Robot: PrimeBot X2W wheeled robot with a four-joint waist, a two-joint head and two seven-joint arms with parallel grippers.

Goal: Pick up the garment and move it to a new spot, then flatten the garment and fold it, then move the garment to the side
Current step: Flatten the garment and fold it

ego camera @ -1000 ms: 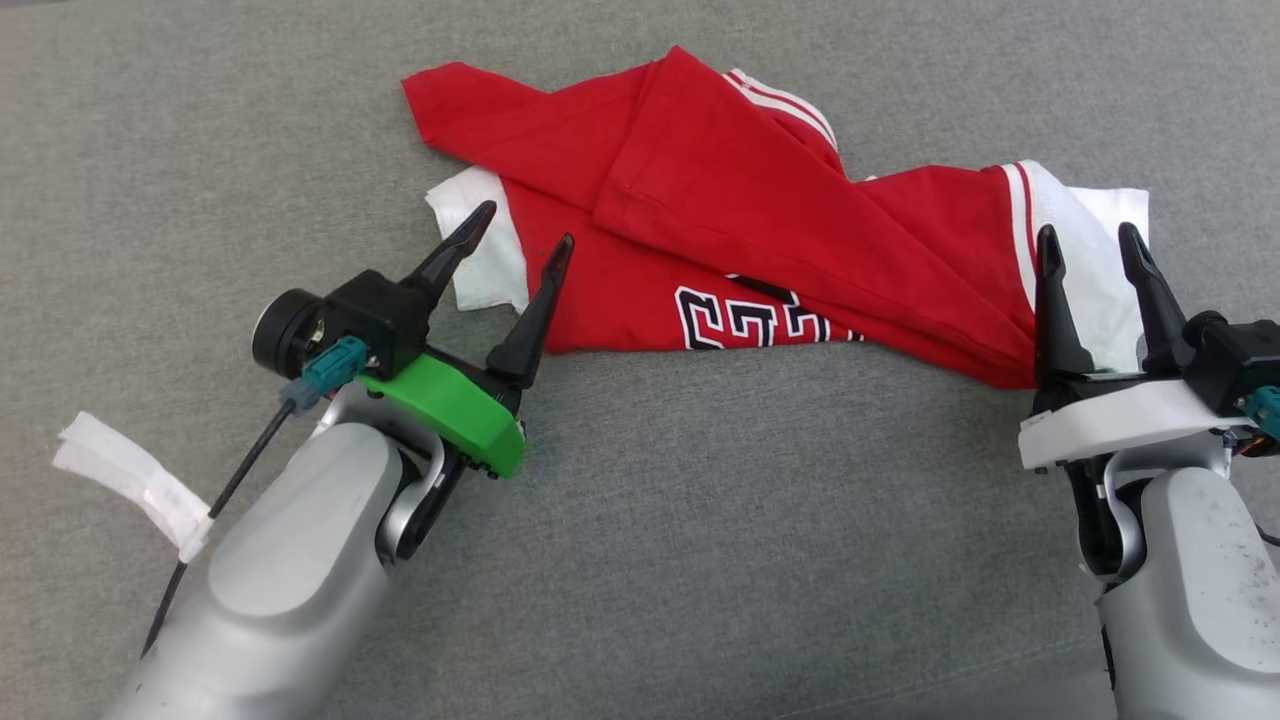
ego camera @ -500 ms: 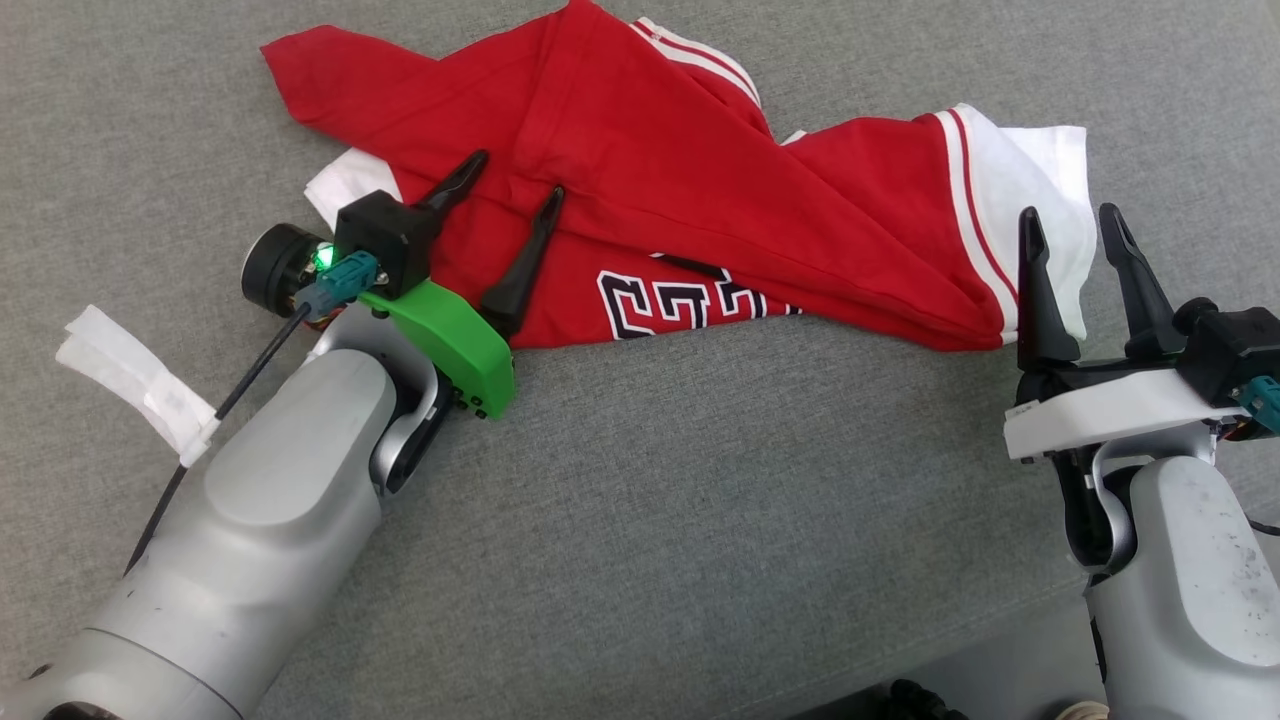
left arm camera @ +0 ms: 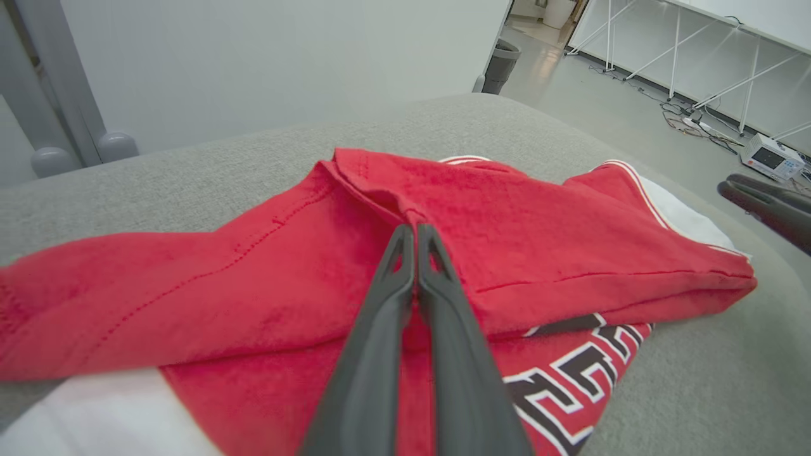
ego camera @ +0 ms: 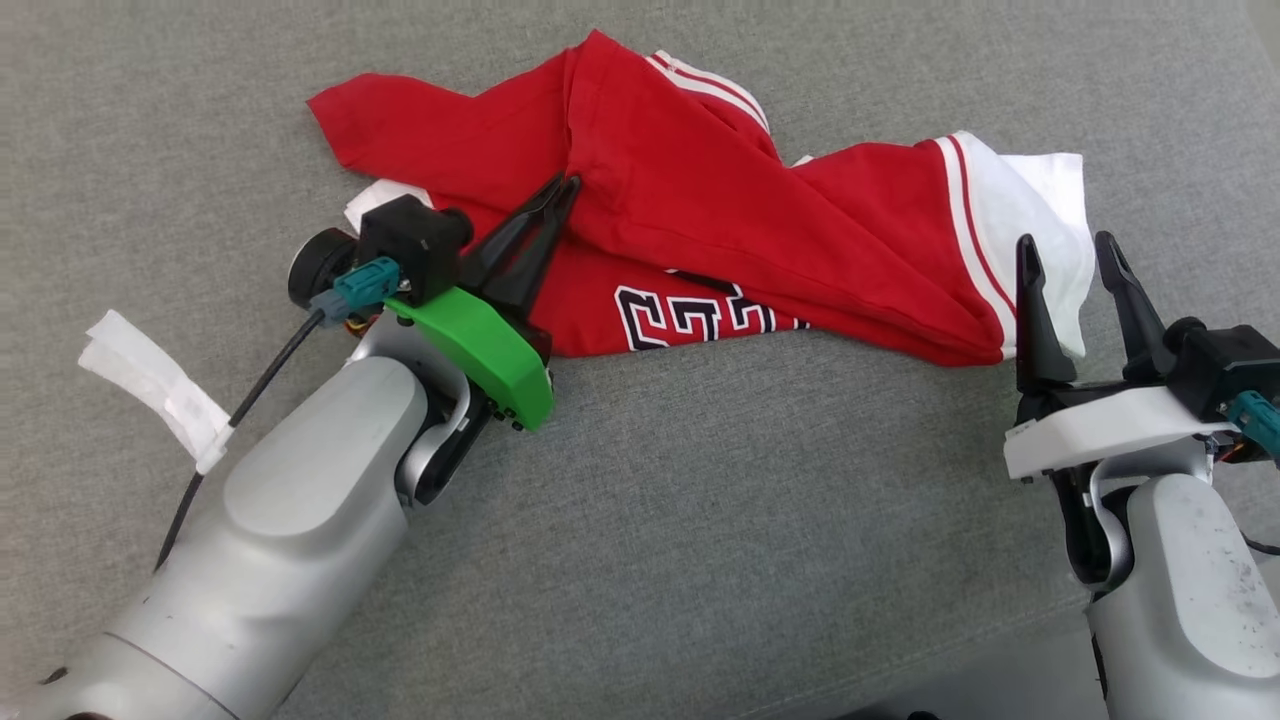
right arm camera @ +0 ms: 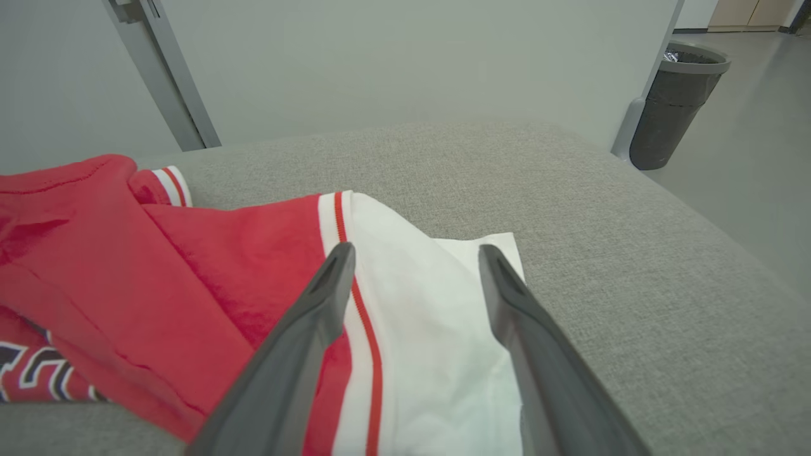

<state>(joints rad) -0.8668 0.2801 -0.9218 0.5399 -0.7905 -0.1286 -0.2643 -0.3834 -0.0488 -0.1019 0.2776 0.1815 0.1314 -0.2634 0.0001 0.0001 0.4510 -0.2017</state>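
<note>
The red T-shirt is lying crumpled across the far part of the grey upholstered cushion, well back from the cushion's near edge. Its body is red cotton, folded over itself in broad diagonal pleats with a stitched hem showing on top. The white sleeve on the robot's right is spreading flat beside two narrow red-and-white stripes; a second white patch is peeking out under the left end. Black block lettering outlined in white is showing along the near edge of the shirt, partly covered by a fold.

The left gripper is pressing its two dark fingers together, their tips pinching a raised fold of the red fabric near the shirt's middle; the left wrist view is showing the cloth puckering at the closed tips.

The right gripper is standing with its jaws wide apart and holding nothing, its fingers framing the white sleeve; whether they are touching it cannot be told.
</note>
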